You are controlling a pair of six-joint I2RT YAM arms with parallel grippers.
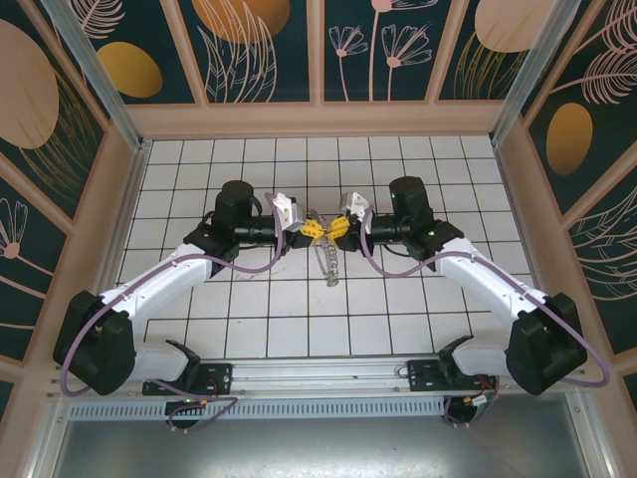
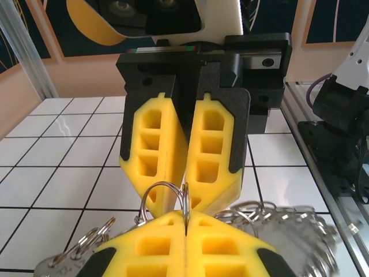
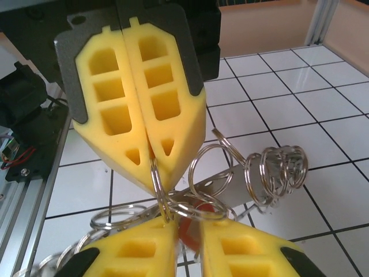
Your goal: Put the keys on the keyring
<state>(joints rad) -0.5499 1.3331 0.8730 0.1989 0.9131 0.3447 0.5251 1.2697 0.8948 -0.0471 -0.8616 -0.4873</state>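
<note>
Landmark: we take the left gripper (image 2: 185, 224) as reference for every place below.
Left gripper state: clamped fully together, with one wire loop of the keyring (image 1: 329, 261) nipped in the seam between its tips.
Keyring position: hanging from the left gripper's tips. The band and the bunch of fringe rings (image 3: 272, 173) dangle below and to one side of them, toward the table (image 1: 249, 319). We cannot tell whether the lowest end touches it.
Right gripper (image 3: 187, 245) position: nose to nose with the left gripper, tips almost meeting it.
Right gripper state: a narrow slot stands between its pads (image 3: 242, 257); we see nothing firmly pinched.
Red tag (image 3: 186, 229): just past the left gripper's tips, showing in the right gripper's slot. We cannot tell whether a pad touches it.
Handling, keyring (our judgement): light, stiff metal, but loosely linked, so it should swing and twist from a single pinch point. The wire is smooth and may slide in the foam.
Handling, keys (our judgement): tiny, light, easy to drop.
Where to grip (our judgement): the keyring on one ring, across the wire, or flat on the band. A key is best held by its plastic tag, hole end left free.
</note>
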